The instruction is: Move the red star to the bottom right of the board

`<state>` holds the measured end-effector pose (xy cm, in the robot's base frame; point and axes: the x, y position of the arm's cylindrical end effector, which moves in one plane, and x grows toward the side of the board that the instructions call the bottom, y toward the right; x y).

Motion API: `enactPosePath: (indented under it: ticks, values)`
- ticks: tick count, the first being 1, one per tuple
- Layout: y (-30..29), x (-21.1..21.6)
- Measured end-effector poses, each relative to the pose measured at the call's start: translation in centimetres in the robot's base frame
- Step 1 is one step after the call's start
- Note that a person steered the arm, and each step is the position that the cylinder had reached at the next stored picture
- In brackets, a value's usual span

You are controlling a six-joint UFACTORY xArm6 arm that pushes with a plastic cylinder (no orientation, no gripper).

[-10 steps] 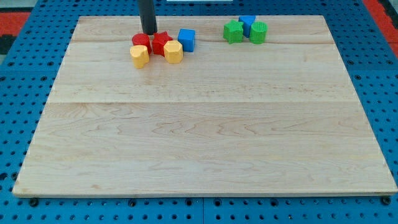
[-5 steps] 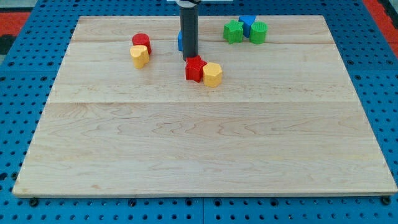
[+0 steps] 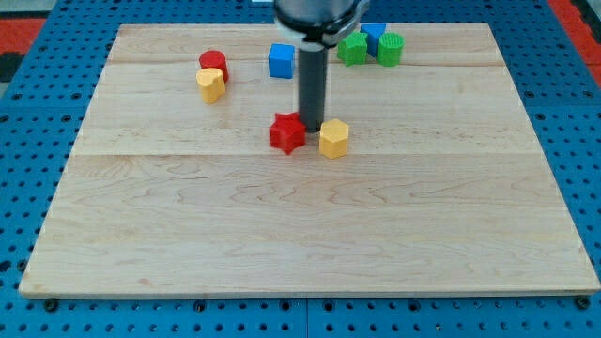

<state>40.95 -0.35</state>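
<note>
Wooden board (image 3: pixel 310 235) on blue pegboard (image 3: pixel 28 113). Red star (image 3: pixel 288 133) near board centre, shifted down since earlier; yellow block (image 3: pixel 333 138) beside it. Tip (image 3: pixel 311 129) between them (rod only, no jaws). Blue cube (image 3: pixel 281 60) uncovered.

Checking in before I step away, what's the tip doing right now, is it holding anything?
My tip: no fingers, holds nothing; it sits between the red star and the yellow block, at their upper edges.
</note>
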Motion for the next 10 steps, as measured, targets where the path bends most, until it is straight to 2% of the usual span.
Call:
enactPosePath:
  ticks: [1,2,3,4,5,6,7,8,9,10]
  values:
    - [-1.4,-2.8]
    - [-4.3,-1.6]
    - [-4.1,3.6]
    - [-4.7,3.0]
    - [-1.9,7.2]
    - [4.4,9.5]
    - [-2.2,9.2]
    - [-4.6,9.9]
    - [1.9,14.8]
    - [2.0,14.5]
